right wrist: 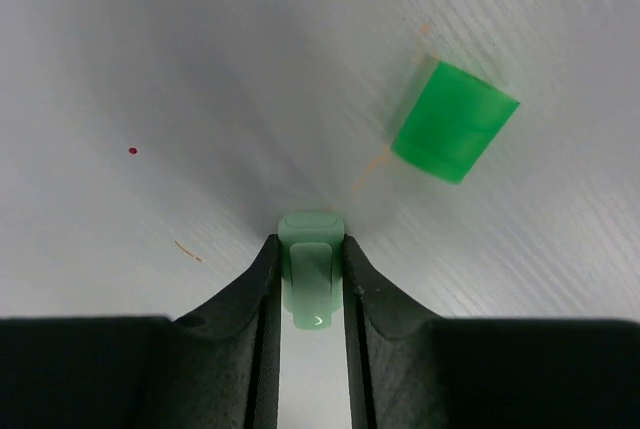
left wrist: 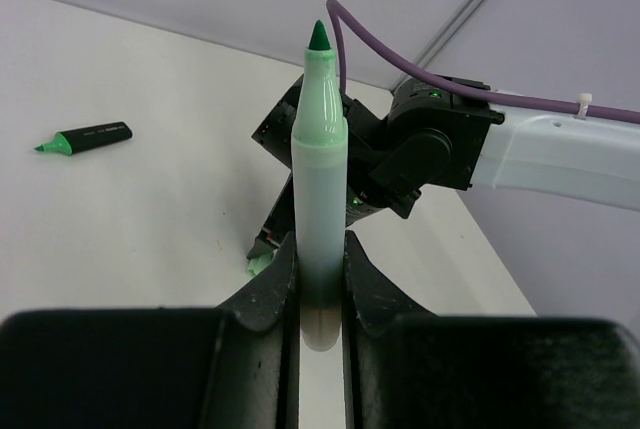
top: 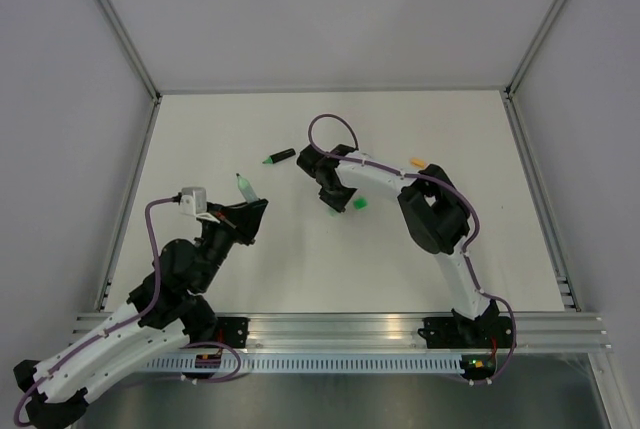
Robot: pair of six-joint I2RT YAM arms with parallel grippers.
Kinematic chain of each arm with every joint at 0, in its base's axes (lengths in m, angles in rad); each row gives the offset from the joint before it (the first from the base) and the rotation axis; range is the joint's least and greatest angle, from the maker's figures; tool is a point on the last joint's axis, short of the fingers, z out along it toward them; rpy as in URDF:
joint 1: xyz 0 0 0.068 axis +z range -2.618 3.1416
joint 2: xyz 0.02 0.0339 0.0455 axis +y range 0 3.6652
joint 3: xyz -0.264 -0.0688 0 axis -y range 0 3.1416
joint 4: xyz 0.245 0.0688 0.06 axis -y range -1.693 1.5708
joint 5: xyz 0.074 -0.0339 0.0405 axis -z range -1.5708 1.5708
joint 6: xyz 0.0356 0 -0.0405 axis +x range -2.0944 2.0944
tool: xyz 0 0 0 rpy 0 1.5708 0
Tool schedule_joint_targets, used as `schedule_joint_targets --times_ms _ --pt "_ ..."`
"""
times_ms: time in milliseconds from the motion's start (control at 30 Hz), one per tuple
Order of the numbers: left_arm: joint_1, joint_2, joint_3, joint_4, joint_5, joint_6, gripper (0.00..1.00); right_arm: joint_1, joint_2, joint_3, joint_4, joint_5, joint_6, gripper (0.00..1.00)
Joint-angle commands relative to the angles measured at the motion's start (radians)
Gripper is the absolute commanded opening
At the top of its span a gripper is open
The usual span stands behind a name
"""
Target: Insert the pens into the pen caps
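Observation:
My left gripper is shut on a pale pen with a dark green tip, which stands up out of the jaws in the left wrist view. My right gripper is down at the table and shut on a small pale green cap. A bright green cap lies on the table just right of it and also shows from above. A black pen with a green end lies on the table behind both grippers and shows in the left wrist view. An orange piece lies just beside the right arm.
The right arm bends across the middle right of the white table. Grey walls with metal frame rails close in the table at the back and sides. The table carries faint orange marks.

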State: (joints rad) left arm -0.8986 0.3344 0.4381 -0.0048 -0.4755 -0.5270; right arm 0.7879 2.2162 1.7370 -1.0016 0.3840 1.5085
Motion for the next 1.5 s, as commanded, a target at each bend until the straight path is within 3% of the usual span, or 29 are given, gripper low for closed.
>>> schedule_joint_targets --times_ms 0,167,333,367,433,567,933,1467 --pt "0.0 0.023 -0.002 0.035 0.021 0.013 0.02 0.001 -0.054 -0.065 0.112 -0.013 -0.119 0.0" --pt "0.0 0.075 0.007 0.045 0.047 0.022 0.02 -0.001 -0.22 -0.183 0.279 0.01 -0.327 0.0" --pt "0.0 0.144 0.016 0.114 0.194 0.054 0.02 0.002 -0.516 -0.278 0.374 0.088 -0.59 0.0" --pt "0.0 0.159 0.019 0.114 0.221 0.055 0.02 0.007 -0.517 -0.31 0.42 0.076 -0.591 0.0" --pt "0.0 0.19 0.022 0.143 0.265 0.055 0.02 0.023 -0.663 -0.419 0.588 0.012 -0.752 0.0" --pt "0.0 0.255 0.03 0.19 0.372 0.059 0.02 0.074 -0.846 -0.491 0.708 -0.029 -0.847 0.0" --pt "0.0 0.353 0.068 0.227 0.528 0.104 0.02 0.201 -0.886 -0.445 0.853 -0.051 -1.041 0.0" --pt "0.0 0.399 0.085 0.221 0.545 0.108 0.02 0.246 -0.937 -0.487 0.888 -0.057 -1.064 0.0"
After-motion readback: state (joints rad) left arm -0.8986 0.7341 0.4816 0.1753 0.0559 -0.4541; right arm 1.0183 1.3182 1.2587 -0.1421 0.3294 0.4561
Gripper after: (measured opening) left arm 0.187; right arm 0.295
